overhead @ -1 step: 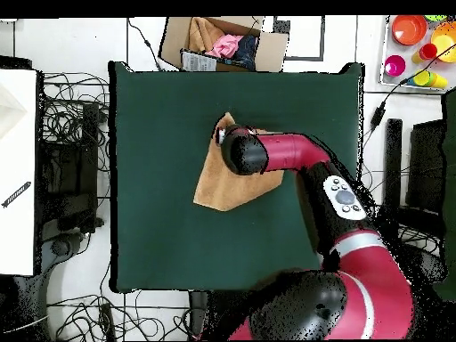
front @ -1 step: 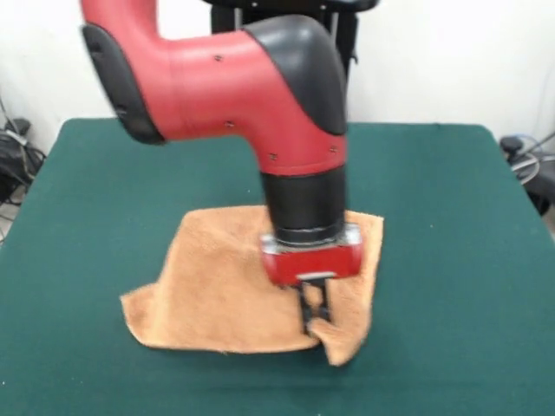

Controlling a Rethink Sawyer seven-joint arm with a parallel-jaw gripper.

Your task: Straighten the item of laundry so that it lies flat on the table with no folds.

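The item of laundry (front @ -1 step: 217, 286) is an orange-tan towel lying near the middle of the dark green table (front @ -1 step: 451, 217). Its near right corner is bunched and folded over. My gripper (front @ -1 step: 315, 322) reaches down at a slant onto that corner, and its dark fingers (front @ -1 step: 307, 305) stand close together, pinching the raised fold. In the overhead view the red arm covers part of the towel (overhead @ -1 step: 223, 189), the wrist hides the gripper, and the green table (overhead @ -1 step: 160, 134) shows all around.
Off the table's edge in the overhead view stands a cardboard box (overhead @ -1 step: 191, 36) holding pink cloth. Coloured cups and bowls (overhead @ -1 step: 417, 40) sit at one corner. Cables (overhead @ -1 step: 67, 134) and a white surface (overhead @ -1 step: 18, 169) lie to the left.
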